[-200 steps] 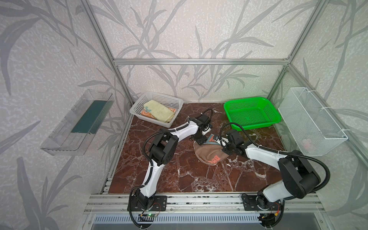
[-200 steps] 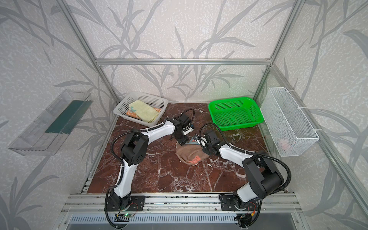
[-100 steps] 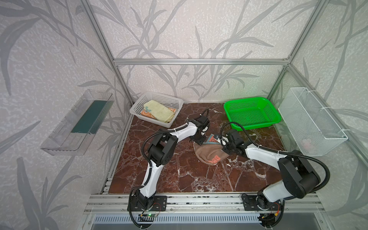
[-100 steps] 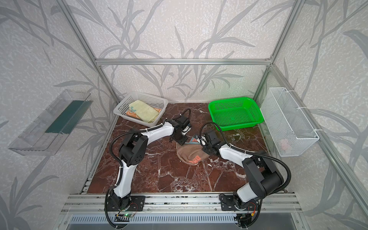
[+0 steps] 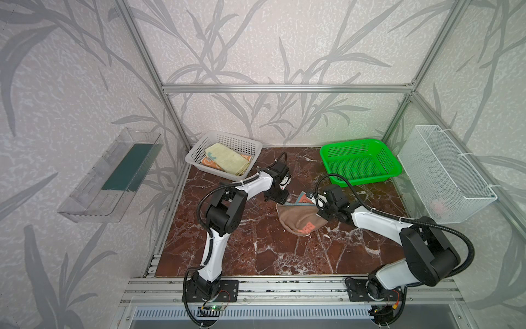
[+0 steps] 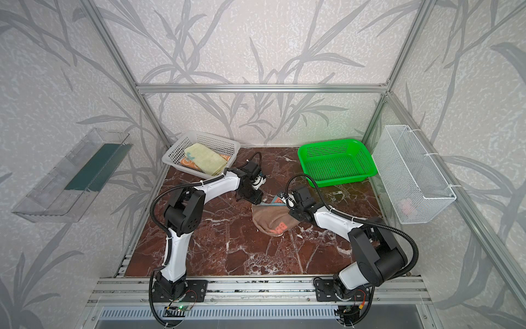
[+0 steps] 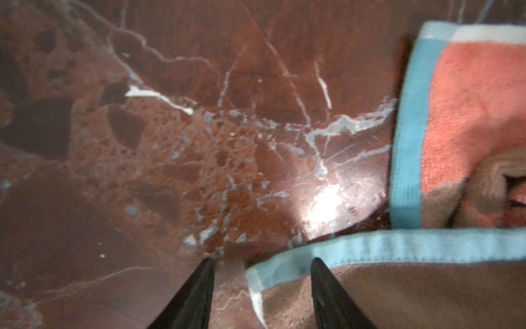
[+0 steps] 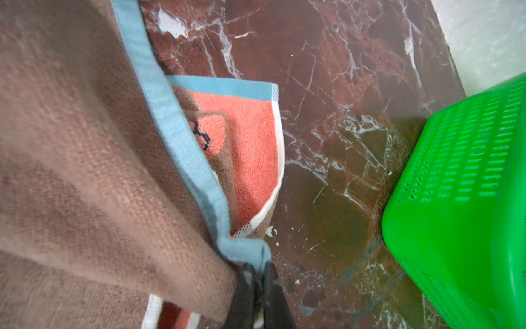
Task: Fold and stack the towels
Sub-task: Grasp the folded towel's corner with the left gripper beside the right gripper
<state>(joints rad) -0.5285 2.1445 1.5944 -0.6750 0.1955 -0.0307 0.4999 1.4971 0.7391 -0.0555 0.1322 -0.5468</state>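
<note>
On the marble table (image 5: 256,256), the white basket (image 5: 196,148) already held 2, the yellow towel (image 5: 225,155) lying on the orange towel (image 5: 209,163). The bear towel (image 5: 296,218) lay bunched mid-table. My right gripper (image 8: 257,273) pinched its blue hem; my left gripper (image 7: 262,265) stood spread astride a corner. I judged I should close there, then pull both corners taut before folding.

Pale walls (image 5: 256,42) papered with grey leaf patterns enclose a red-brown, white-veined marble tabletop (image 5: 256,250); silver aluminium frame bars (image 5: 284,88) line the corners; a clear plastic shelf (image 5: 108,176) hangs beyond the tabletop's left edge.
</note>
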